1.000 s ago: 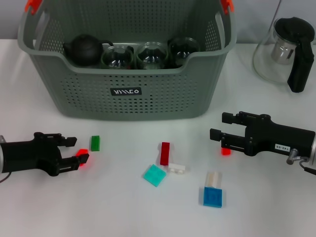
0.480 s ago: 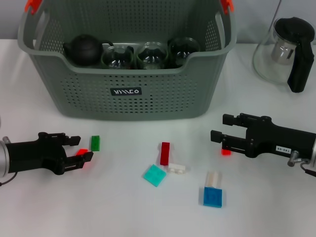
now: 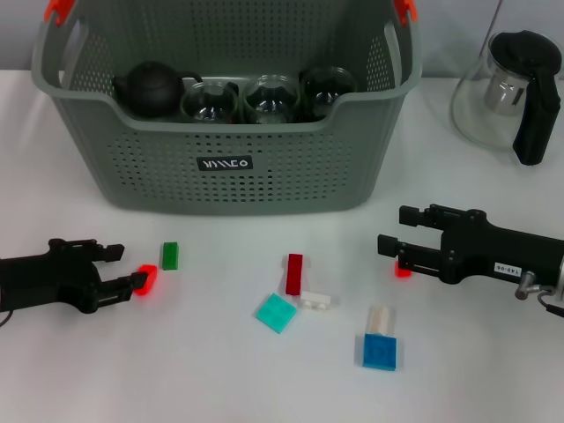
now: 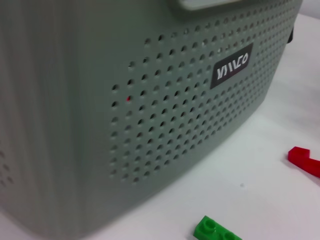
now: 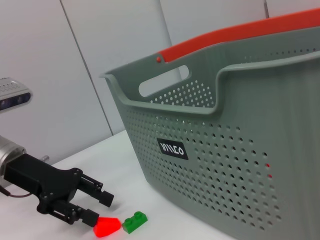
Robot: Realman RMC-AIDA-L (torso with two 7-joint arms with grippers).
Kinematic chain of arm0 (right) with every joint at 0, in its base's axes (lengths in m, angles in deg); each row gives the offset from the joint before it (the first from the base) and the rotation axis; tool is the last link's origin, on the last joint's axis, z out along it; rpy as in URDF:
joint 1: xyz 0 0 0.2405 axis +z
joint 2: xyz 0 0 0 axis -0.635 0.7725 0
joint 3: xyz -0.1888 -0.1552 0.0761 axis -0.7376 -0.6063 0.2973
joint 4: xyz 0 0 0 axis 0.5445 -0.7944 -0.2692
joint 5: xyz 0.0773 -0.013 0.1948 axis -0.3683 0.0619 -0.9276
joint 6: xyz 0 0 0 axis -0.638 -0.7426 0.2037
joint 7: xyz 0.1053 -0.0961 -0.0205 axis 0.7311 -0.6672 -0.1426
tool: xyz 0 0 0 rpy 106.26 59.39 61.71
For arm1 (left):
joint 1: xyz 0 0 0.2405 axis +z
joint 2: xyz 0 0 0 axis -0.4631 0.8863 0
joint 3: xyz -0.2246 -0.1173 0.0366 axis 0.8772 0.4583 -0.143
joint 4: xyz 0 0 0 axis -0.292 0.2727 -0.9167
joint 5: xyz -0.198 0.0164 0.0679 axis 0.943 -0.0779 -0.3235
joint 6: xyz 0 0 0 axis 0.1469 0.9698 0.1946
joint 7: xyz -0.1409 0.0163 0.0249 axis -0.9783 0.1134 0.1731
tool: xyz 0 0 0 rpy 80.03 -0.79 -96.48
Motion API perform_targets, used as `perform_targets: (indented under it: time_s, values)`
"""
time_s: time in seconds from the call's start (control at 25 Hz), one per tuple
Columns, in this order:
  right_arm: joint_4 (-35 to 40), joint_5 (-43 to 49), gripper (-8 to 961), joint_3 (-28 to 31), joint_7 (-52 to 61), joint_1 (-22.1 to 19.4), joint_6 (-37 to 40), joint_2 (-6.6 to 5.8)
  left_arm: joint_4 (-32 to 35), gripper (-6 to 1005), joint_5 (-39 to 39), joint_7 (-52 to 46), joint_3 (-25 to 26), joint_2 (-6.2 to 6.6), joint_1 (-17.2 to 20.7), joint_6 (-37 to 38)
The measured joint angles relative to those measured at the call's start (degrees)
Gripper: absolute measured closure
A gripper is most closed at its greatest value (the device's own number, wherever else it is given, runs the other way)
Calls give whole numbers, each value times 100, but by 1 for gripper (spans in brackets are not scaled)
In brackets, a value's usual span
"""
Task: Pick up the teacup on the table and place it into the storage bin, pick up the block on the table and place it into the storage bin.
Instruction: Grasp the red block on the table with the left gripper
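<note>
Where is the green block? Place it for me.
In the head view the green block lies on the table's left side, before the storage bin, just beyond the left gripper.

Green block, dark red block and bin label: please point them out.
Green block (image 3: 170,256), head view, top face.
Dark red block (image 3: 294,274), head view, middle.
Bin label (image 3: 225,163), head view, centre of lettering.

The grey-green perforated storage bin (image 3: 264,176) stands upright; a green block (image 3: 170,256) lies before it.

storage bin (image 3: 220,167): top cropped | glass pitcher (image 3: 507,92): right edge cropped
</note>
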Motion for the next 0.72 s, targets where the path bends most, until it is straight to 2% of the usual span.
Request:
perform_targets:
  time_s: [0.72]
  values:
    - [0, 0, 241, 3, 0, -104, 153, -10, -260, 422, -8, -12, -93, -17, -40, 33]
